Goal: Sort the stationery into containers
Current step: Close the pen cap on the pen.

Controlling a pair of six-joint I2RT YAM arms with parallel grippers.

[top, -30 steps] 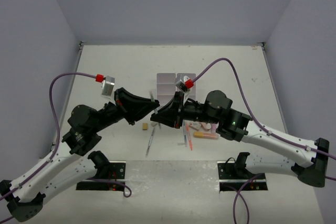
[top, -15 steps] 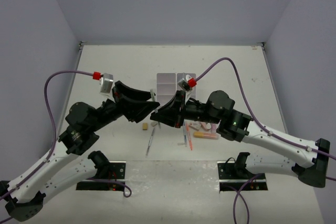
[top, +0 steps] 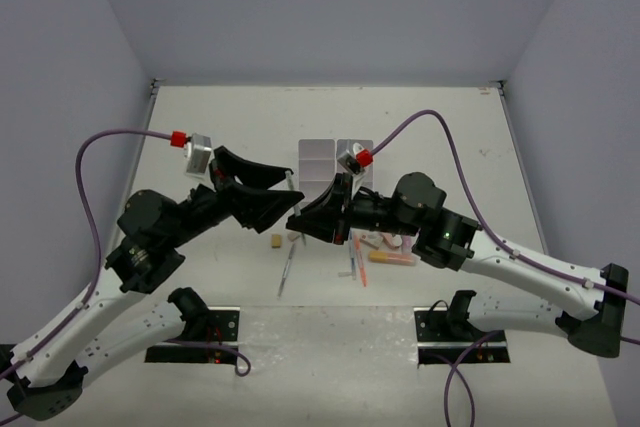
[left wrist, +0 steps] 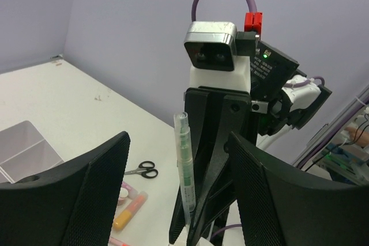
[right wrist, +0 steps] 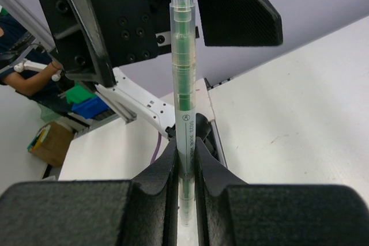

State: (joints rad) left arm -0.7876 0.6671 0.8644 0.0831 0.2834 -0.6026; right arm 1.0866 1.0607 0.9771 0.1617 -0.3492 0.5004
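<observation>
Mid-air handover, likely. Right gripper clamps pen upright; left gripper jaws wide, flanking pen, seemingly not touching. Next: carry pen to organizer, lower into a compartment.

Organizer partly behind right hand

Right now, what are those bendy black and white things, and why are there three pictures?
They are two robot arms, the left arm and the right arm, bolted to a table. One picture looks down from above. The other two come from a small camera on each wrist. The right arm's jaws pinch a clear pen by one end. The left arm's jaws stand open either side of it. On the table lie an eraser, scissors, an orange marker and a white box for sorting.
</observation>
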